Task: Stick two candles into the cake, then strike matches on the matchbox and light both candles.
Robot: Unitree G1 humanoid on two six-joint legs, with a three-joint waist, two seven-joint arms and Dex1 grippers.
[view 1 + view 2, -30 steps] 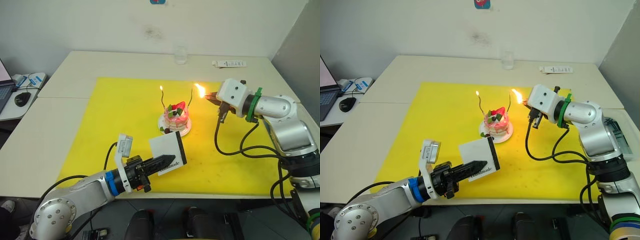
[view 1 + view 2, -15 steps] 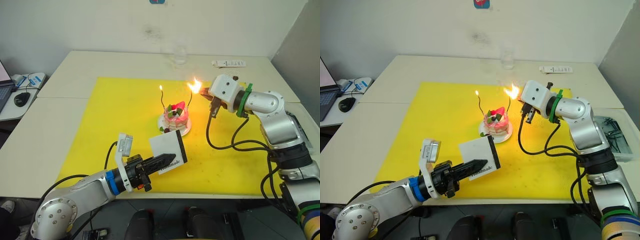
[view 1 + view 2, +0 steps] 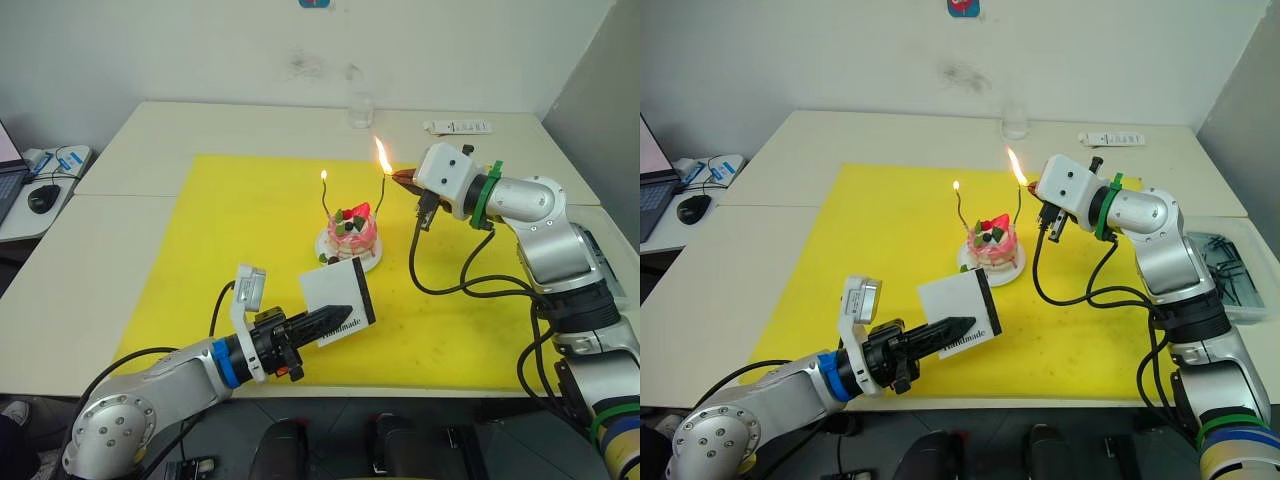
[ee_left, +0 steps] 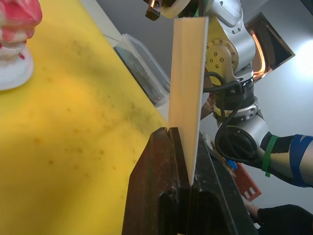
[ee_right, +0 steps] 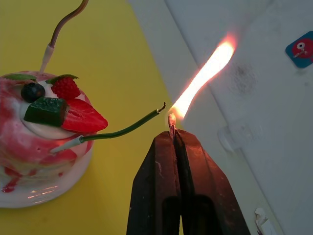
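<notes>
The pink-and-white cake (image 3: 348,236) stands on its white plate (image 3: 372,262) mid-mat, with two candles stuck in it. The left candle (image 3: 326,198) burns with a small flame. The right candle (image 5: 117,131) leans out, its tip just beside the burning match (image 5: 171,120). My right gripper (image 3: 398,177) is shut on that match, level with the right candle's tip and to its right, the flame rising tall. My left gripper (image 3: 343,313) is shut on the white matchbox (image 3: 337,290), held upright well above the mat in front of the cake.
A yellow mat (image 3: 250,260) covers the table's middle. At the back stand a clear glass (image 3: 360,110) and a white flat item (image 3: 457,127). A clear bin (image 3: 1230,270) sits at the right edge, a mouse (image 3: 44,197) on the left side table.
My right gripper has carried the burning match leftward to the right candle's tip. The flame now stands taller and more upright. The left arm and matchbox have not moved.
</notes>
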